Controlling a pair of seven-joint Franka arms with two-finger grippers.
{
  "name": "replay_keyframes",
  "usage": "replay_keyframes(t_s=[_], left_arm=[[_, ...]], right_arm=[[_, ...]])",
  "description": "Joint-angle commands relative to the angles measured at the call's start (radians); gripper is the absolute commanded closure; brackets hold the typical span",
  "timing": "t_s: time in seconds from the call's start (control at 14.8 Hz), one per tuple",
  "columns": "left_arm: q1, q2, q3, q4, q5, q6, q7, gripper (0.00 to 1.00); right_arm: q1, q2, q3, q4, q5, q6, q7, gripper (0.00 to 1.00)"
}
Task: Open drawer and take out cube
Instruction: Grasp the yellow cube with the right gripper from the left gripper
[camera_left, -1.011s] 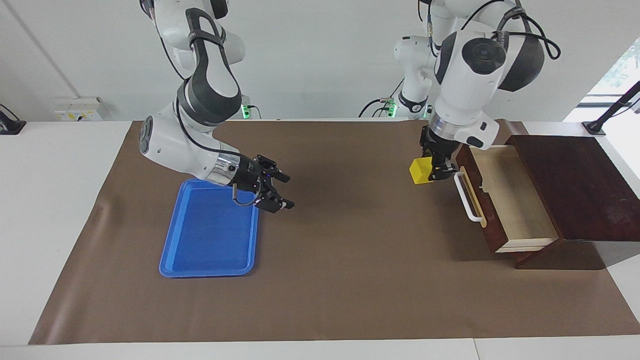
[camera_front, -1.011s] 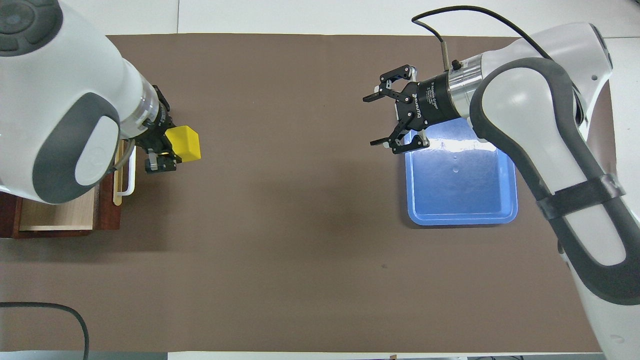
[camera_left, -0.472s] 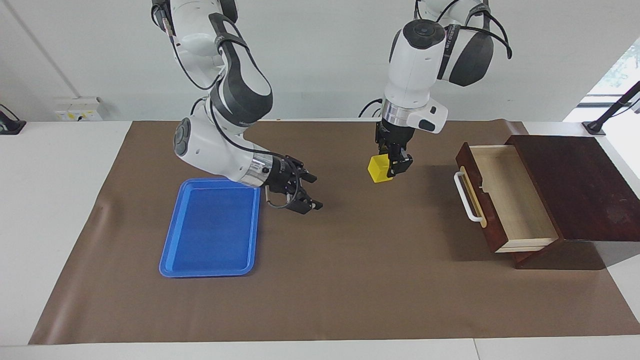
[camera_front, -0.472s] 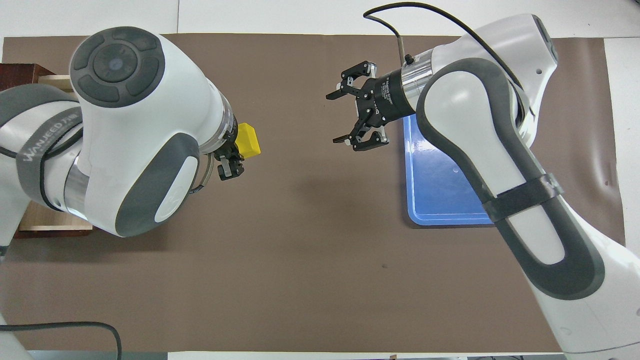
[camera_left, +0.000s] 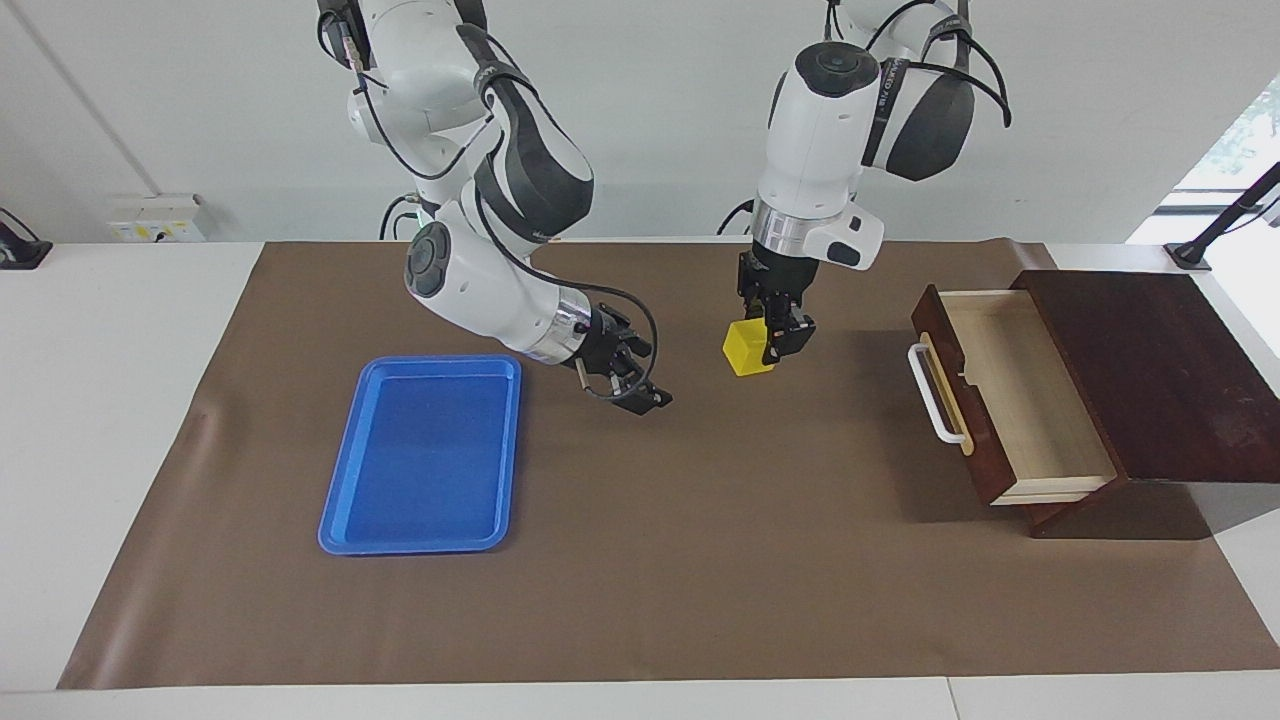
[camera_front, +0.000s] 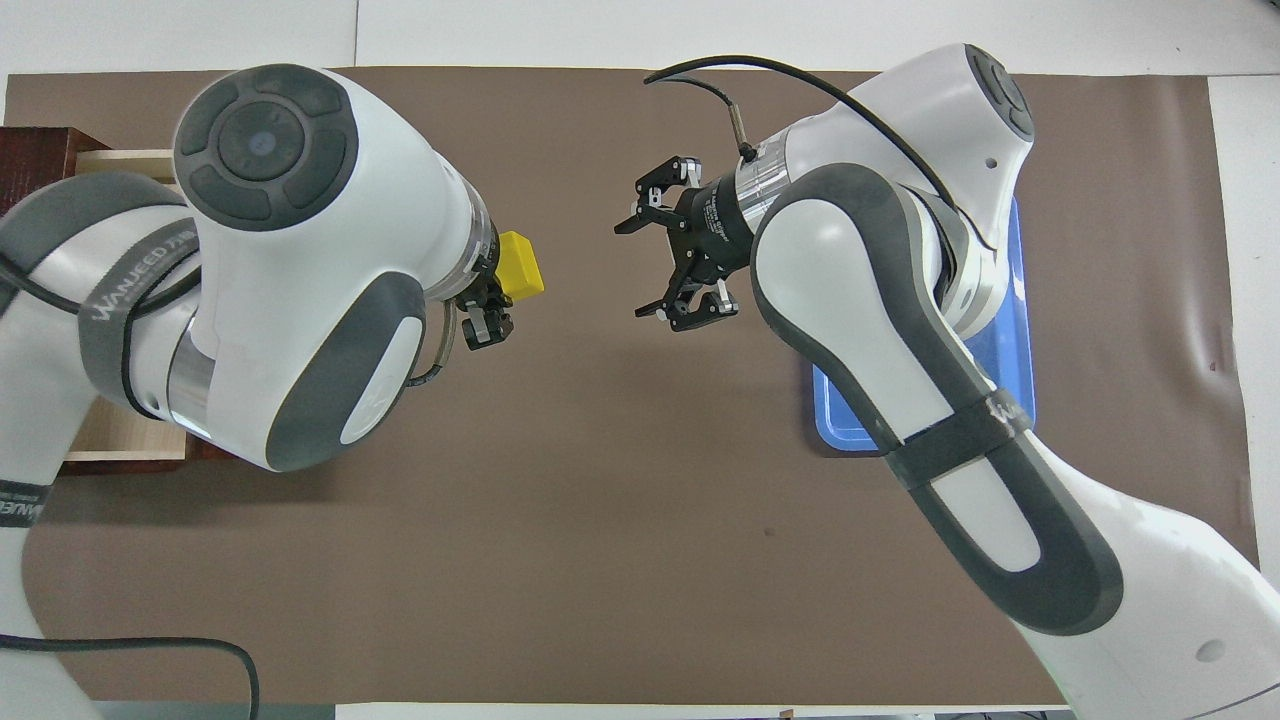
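Observation:
My left gripper is shut on the yellow cube and holds it in the air over the middle of the brown mat. The cube also shows in the overhead view. My right gripper is open and empty. It hangs high over the mat between the cube and the blue tray, its fingers pointing toward the cube. The drawer stands pulled out of its dark wooden box at the left arm's end. Its white handle and pale inside show, and nothing lies in it.
A flat blue tray lies on the mat toward the right arm's end. In the overhead view the right arm hides most of it. The brown mat covers the white table.
My left gripper has carried the cube from beside the drawer front to over the middle of the mat. My right gripper has moved off the tray toward the cube, still open.

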Motion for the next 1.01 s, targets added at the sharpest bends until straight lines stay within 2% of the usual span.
replay_keyframes(t_s=[0.0,0.13,0.74,0.94], left_arm=[[-0.022,0.026,0.016,0.004,-0.006,0.016,-0.008,1.00],[-0.048,0.053,0.017,0.008,-0.003,0.016,-0.008,1.00],[-0.062,0.056,0.017,0.008,-0.002,0.037,-0.008,1.00],[-0.062,0.056,0.016,0.007,0.000,0.039,-0.008,1.00]], right_arm=[[0.018,0.015,0.001,0.025,-0.020,0.011,0.021,0.15],[0.020,0.024,-0.001,0.044,-0.023,0.004,0.022,0.15],[0.026,0.051,-0.001,0.102,-0.023,-0.002,0.070,0.16],[0.043,0.080,-0.001,0.156,-0.051,-0.015,0.101,0.16]])
